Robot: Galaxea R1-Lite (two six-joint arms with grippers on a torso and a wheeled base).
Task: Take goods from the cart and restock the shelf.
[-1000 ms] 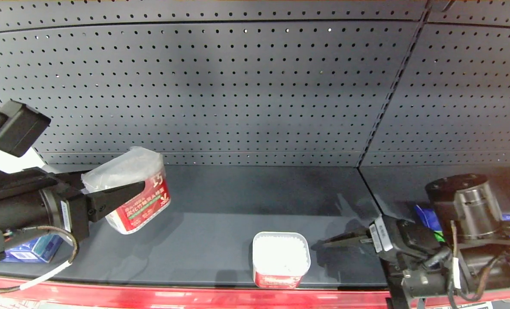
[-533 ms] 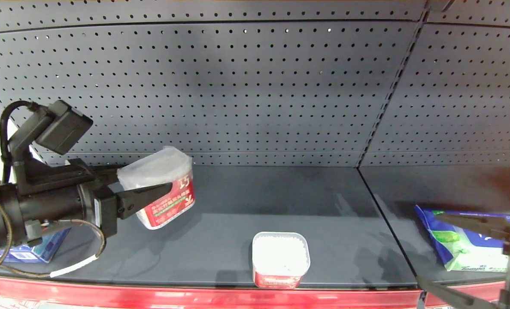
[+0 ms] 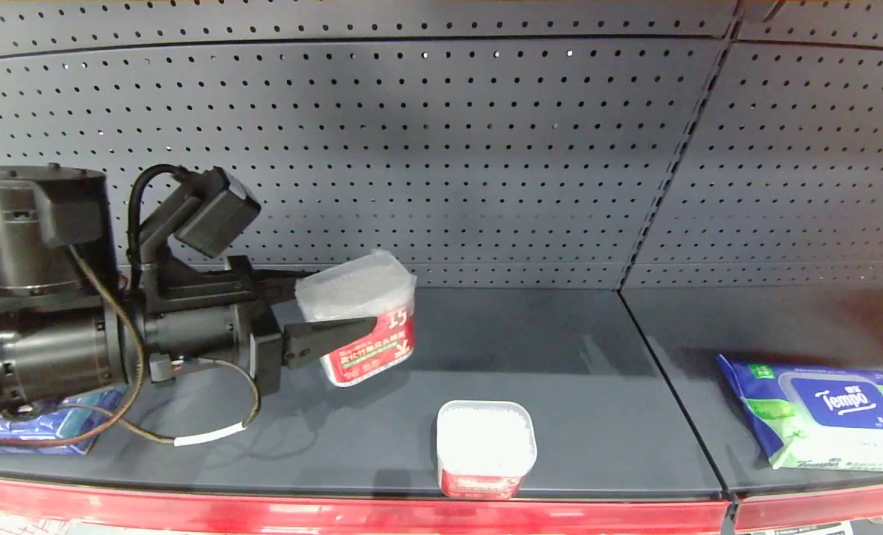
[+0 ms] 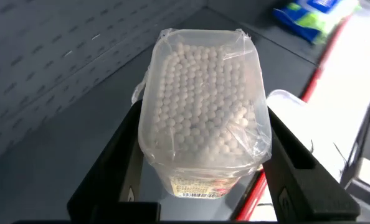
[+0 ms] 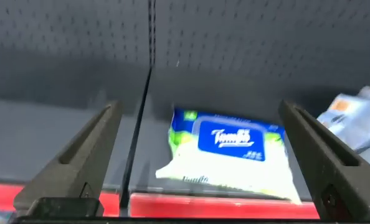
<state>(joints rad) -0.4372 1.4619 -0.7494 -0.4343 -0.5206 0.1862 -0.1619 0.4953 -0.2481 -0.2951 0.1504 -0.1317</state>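
- Left gripper [image 3: 348,306] has carried the tub of cotton swabs [image 3: 363,327] rightward over the shelf [image 3: 560,349], fingers [image 4: 110,162] clamped on its sides.
- Right gripper [image 5: 199,109] fingers [image 5: 79,155] gape wide, empty, facing the wipes pack [image 5: 235,155].

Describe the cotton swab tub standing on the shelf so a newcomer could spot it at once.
Find the dark shelf with the pegboard back and follow its red front lip toward the middle. The cotton swab tub stands there upright and alone. Unlike its twin, tilted in the left tool above the shelf, nothing grips it.
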